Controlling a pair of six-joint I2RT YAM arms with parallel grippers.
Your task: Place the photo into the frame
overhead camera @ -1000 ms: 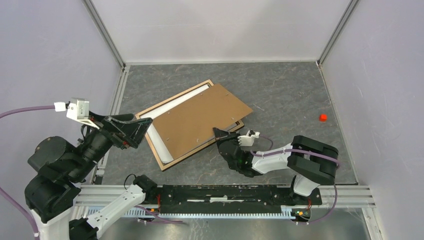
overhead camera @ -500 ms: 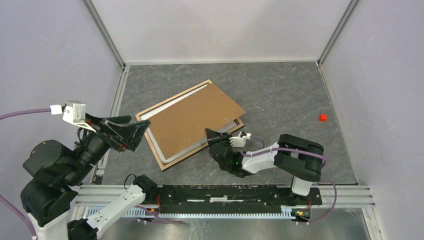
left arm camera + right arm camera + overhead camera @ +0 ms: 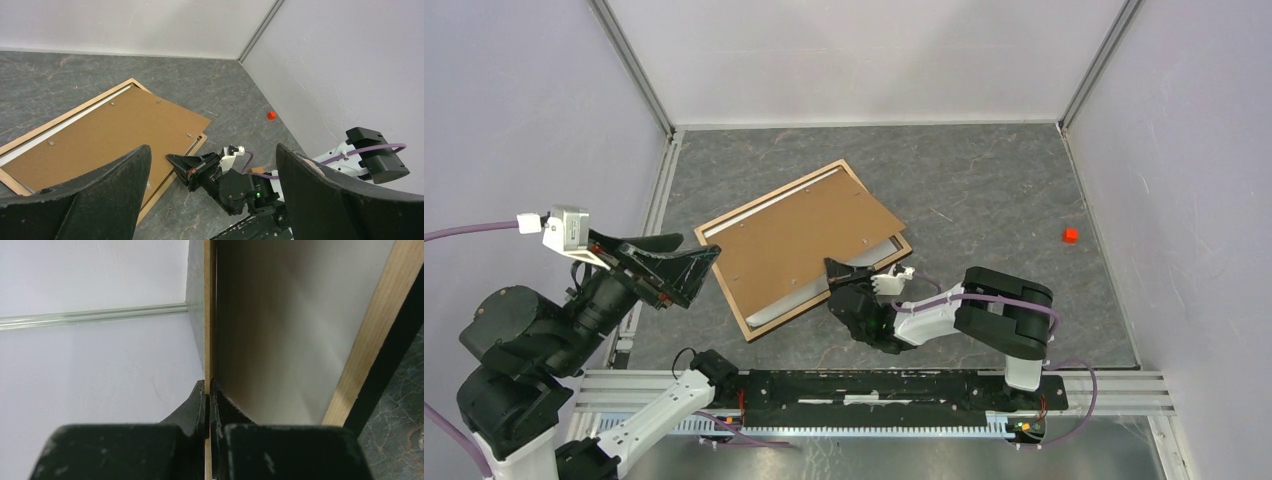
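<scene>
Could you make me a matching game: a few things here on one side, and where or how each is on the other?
1 backing board
2 frame
3 red cube
4 left gripper

A open, raised at the left side
B alone at the far right
C edge pinched by the right gripper
D lying under the board

Pairs: 1-C, 2-D, 3-B, 4-A

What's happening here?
The right gripper is shut on the near edge of the brown backing board, which lies askew over the frame on the table. The left gripper is open, raised at the left, holding nothing. The photo's printed face isn't visible from any view.
</scene>
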